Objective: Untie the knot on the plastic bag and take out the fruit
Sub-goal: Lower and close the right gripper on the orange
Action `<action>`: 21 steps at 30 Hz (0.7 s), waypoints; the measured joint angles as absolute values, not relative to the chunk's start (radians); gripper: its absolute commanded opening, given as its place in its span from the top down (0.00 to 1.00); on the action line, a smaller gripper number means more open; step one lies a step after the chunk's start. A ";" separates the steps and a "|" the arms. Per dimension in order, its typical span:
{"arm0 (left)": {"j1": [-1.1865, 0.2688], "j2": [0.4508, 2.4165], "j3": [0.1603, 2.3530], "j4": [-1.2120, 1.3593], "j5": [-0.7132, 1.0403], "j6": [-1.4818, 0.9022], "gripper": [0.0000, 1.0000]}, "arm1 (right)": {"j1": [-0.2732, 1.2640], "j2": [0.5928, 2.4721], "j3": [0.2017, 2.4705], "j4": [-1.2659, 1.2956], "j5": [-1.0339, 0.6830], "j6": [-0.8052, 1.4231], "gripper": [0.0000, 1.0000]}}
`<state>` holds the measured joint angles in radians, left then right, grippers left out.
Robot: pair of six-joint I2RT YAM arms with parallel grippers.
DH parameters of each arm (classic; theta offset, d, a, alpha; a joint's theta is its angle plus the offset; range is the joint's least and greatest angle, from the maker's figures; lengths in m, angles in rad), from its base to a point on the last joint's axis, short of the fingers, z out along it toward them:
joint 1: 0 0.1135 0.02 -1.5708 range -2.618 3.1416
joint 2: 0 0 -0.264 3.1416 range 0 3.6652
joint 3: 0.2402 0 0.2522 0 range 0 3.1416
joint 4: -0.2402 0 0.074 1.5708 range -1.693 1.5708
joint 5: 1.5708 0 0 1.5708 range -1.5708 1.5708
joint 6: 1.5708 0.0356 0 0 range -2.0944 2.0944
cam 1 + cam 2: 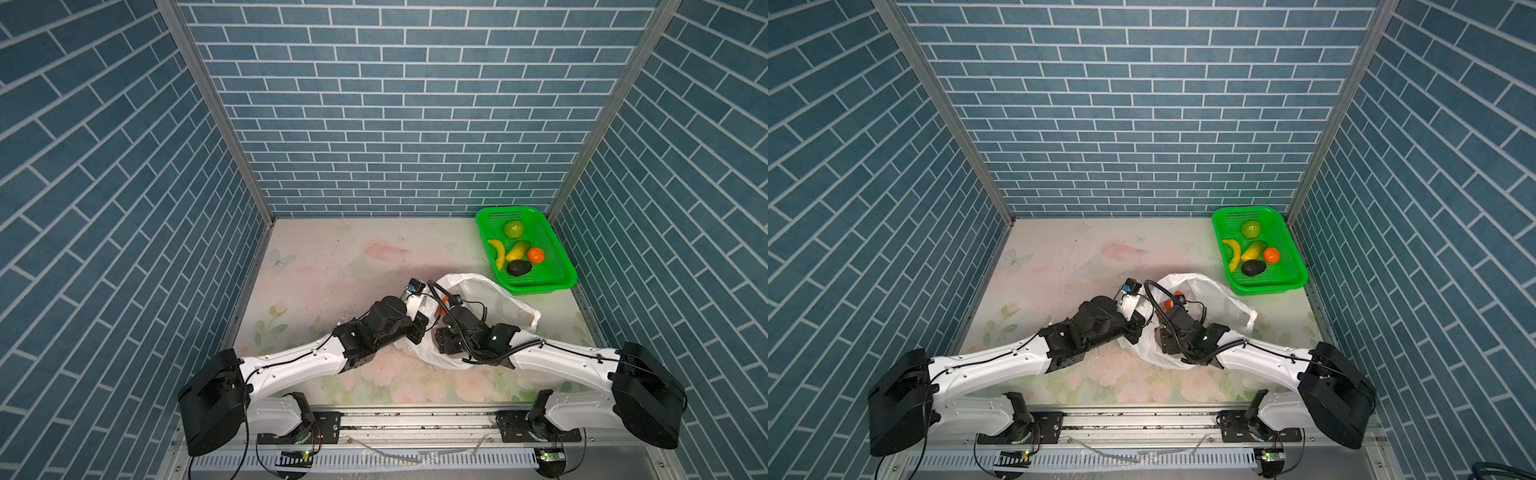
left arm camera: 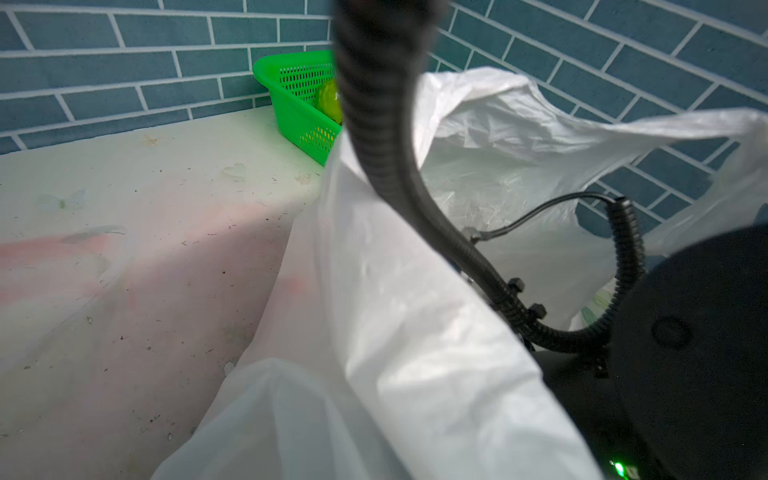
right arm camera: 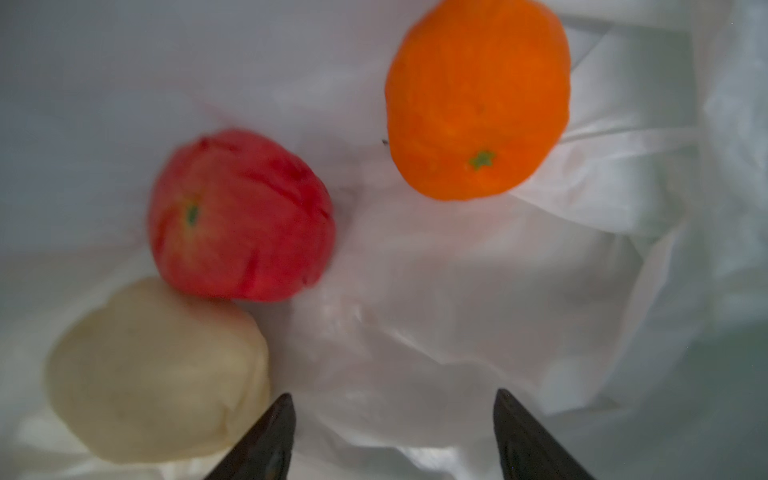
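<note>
plastic bag lies on the table, about 4 o'clock from centre, with its mouth gaping upward. Thin, crinkly, translucent white film.

Inside, per the right wrist view:
- bagged orange: dimpled skin, green stem star
- red fruit: smooth, faintly ribbed, blurred
- pale fruit: matte, lumpy

Red touches pale; the bagged orange sits apart from both.

right gripper is inside the bag, dark fingers spread with nothing between them, pale fruit just beside one finger. left gripper is at the bag's 9 o'clock rim, closed. Its tips are buried in film, so I can't tell what they pinch.

In the way:
- ribbed black cable loop arcs across the left wrist view, with bag film behind it
- right wrist block covers the bag's middle in both top views

green basket is in the table's 1 o'clock corner, just beside the bag. Rigid perforated plastic. It holds green apple, banana, mango, basket orange and avocado. Blue brick-print walls stand on three sides.
</note>
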<state>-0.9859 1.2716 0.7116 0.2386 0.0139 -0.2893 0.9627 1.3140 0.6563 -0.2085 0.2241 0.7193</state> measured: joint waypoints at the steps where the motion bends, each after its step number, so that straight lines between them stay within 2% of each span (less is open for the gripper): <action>1: -0.986 1.272 0.712 0.235 0.020 -0.285 1.00 | 0.960 1.322 0.656 -0.181 0.227 0.739 0.17; 8: -0.978 1.272 0.712 0.228 0.043 -0.271 1.00 | 0.941 1.339 0.557 0.065 0.338 0.918 0.11; 21: -0.969 1.290 0.712 0.228 0.081 -0.268 1.00 | 0.895 1.446 0.543 0.281 0.458 1.025 0.02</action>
